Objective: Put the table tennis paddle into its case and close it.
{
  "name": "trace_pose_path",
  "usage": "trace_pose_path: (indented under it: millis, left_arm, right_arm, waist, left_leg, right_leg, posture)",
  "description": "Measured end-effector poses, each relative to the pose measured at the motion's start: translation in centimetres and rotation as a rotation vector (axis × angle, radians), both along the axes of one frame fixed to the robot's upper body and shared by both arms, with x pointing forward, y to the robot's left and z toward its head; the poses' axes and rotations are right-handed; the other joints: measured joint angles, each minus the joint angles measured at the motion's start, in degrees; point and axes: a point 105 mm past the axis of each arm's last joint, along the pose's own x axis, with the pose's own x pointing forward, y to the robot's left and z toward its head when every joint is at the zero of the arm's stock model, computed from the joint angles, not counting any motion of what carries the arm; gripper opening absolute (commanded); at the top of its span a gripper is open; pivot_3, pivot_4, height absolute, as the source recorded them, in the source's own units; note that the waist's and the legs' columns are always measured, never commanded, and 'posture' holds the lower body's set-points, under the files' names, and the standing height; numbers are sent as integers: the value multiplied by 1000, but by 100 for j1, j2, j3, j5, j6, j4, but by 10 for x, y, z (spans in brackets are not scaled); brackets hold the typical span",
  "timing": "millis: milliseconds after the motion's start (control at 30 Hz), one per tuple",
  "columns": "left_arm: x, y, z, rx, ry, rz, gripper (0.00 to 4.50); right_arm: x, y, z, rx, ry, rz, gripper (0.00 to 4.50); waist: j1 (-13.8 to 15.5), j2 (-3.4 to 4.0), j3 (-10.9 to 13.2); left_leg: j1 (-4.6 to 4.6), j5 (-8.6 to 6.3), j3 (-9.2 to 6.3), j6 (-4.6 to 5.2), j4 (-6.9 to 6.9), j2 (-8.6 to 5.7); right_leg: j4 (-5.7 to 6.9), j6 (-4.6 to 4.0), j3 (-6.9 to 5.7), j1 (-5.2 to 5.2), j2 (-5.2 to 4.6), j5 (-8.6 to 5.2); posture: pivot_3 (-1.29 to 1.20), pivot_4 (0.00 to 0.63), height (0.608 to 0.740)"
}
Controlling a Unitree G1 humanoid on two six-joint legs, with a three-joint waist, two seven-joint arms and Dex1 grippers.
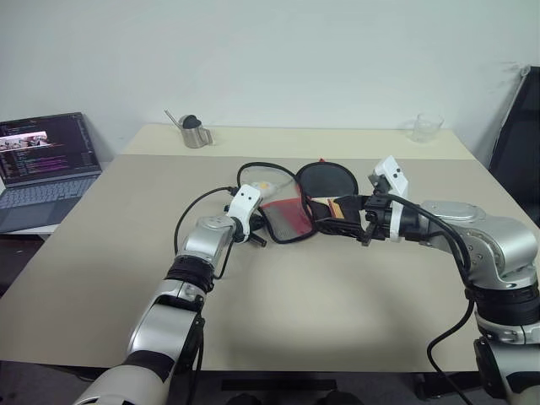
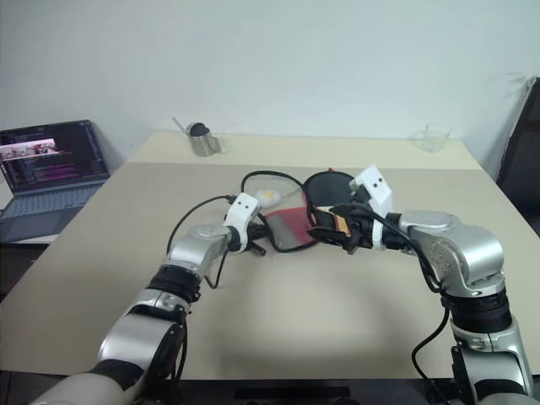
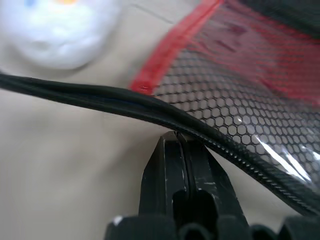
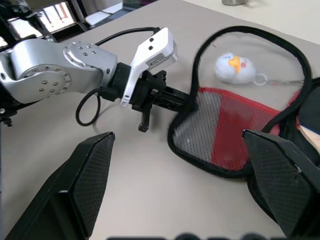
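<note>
The case [image 1: 287, 215] lies open mid-table, its black zip rim looping round a red panel under black mesh [image 4: 220, 130]. A small white plush toy [image 4: 234, 67] rests inside the loop. The table tennis paddle [image 1: 327, 179] lies in the right half of the case, black round face toward the far side, pale handle pointing toward the near side. My left gripper [image 1: 257, 239] is shut, its fingertips [image 3: 175, 142] pinched at the case's zip rim [image 3: 150, 107] on the near left side. My right gripper [image 1: 337, 224] hovers open over the paddle's handle and the case's right side, fingers [image 4: 85, 175] spread wide.
An open laptop [image 1: 46, 160] sits on a lower surface to the left. At the back of the table [image 1: 337, 304] stand a metal cup [image 1: 196, 133] and a clear glass [image 1: 427, 126]. A black chair [image 1: 519, 143] is at the right edge.
</note>
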Motion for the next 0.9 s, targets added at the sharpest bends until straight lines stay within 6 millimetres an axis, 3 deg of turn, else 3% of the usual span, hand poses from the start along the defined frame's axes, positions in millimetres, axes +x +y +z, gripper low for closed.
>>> trace_pose_path:
  millis: [133,233,367,467,567,900]
  left_arm:
    - [-4,-27,29,-170,-40,-73,26]
    - [-12,-47,62,-266,-114,-161,26]
    - [-21,-64,83,-300,-185,-221,26]
    - [-24,-80,79,-295,-179,-239,26]
    - [-17,-92,62,-226,-138,-180,26]
    - [-1,-82,30,-88,-105,-50,26]
  right_arm:
    - [1,-8,-6,-13,16,-31,4500]
    - [1,-30,-9,-27,30,-95,4500]
    - [1,-63,-2,-46,10,-198,4500]
    - [1,-75,3,-49,-6,-238,4500]
    - [1,-83,7,-51,-20,-270,4500]
    - [-4,-85,6,-52,-29,-290,4500]
  waist:
    - [1,-1,0]
    - [8,-1,1]
    - [17,-1,0]
    - [1,-1,0]
    - [-7,-1,0]
    - [-11,-1,0]
  left_leg:
    - [-2,0,1,0,0,-1]
    - [-2,0,1,0,0,-3]
    - [3,0,0,-1,0,-3]
    - [9,1,1,1,1,-6]
    - [10,3,2,4,2,-11]
    - [8,4,2,4,-2,-8]
  right_leg:
    - [-3,0,1,0,-1,0]
    - [-5,0,2,2,-3,0]
    - [-2,0,3,4,-1,0]
    - [0,2,4,9,3,-1]
    - [0,20,6,9,6,-11]
    - [-4,17,6,8,5,-9]
  posture:
    - [0,150,740]
    - [0,150,740]
    - [0,150,740]
    - [0,150,740]
    - [0,150,740]
    - [0,150,740]
